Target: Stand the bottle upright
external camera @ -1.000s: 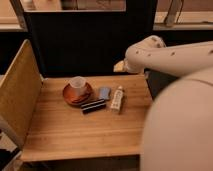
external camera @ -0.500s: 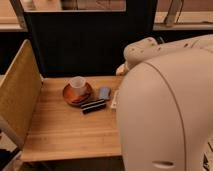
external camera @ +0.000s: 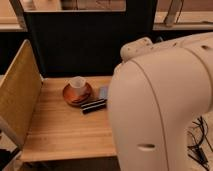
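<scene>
White arm hides the right edge of the bench, and I think also the bottle and the claw; the claw's state I cannot tell. Best to grip near the neck and tilt slowly.

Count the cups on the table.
1. The cup stands on the brown plate near the table's back edge. The robot's arm covers the table's right side, so another may be hidden. The tool is out of view.
</scene>
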{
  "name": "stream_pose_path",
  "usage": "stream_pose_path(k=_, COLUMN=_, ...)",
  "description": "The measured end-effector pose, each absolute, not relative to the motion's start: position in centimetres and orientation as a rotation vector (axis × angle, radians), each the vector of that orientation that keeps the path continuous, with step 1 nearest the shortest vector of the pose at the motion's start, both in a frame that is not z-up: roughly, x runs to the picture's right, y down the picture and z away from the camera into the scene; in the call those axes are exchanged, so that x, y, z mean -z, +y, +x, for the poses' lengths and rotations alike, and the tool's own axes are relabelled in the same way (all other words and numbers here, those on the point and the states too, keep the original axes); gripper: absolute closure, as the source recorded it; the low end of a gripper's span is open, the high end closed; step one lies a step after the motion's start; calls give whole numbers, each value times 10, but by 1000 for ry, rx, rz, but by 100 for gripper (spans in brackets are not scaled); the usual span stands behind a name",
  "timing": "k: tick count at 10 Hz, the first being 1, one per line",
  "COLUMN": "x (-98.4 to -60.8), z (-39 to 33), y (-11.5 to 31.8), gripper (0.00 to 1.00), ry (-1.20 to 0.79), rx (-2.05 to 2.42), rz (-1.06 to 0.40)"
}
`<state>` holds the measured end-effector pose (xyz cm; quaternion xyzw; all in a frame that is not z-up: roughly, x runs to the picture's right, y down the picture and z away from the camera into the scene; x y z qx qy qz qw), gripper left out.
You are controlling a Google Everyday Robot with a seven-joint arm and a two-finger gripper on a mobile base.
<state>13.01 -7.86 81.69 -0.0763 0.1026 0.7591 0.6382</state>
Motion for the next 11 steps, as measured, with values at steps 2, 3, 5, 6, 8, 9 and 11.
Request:
stream_pose_path(k=2, x=-842, z=122, y=-67, gripper=20, ry=275, rx=-1734, rz=-206)
stream_pose_path(k=3, x=-854, z=119, y=-61, gripper=20, ry=297, rx=-1739, rz=-223)
stream_pose_path(k=5, x=-878, z=114, y=-56, gripper=20, ry=326, rx=-1769, rz=-270)
stream_pose_path(k=6, x=-886, z=115, y=-56, gripper=20, ry=341, rx=-1783, rz=-282)
stream_pose_path(k=8, x=-899, z=111, y=-55, gripper=20, ry=363, rx=-1791, rz=-294)
stream_pose_path(k=9, x=-899, z=112, y=-56, gripper=20, ry=363, rx=-1791, rz=-292)
stream_pose_path(k=11, x=-896, z=114, y=-58, gripper=20, ry=356, rx=-1792, rz=-288)
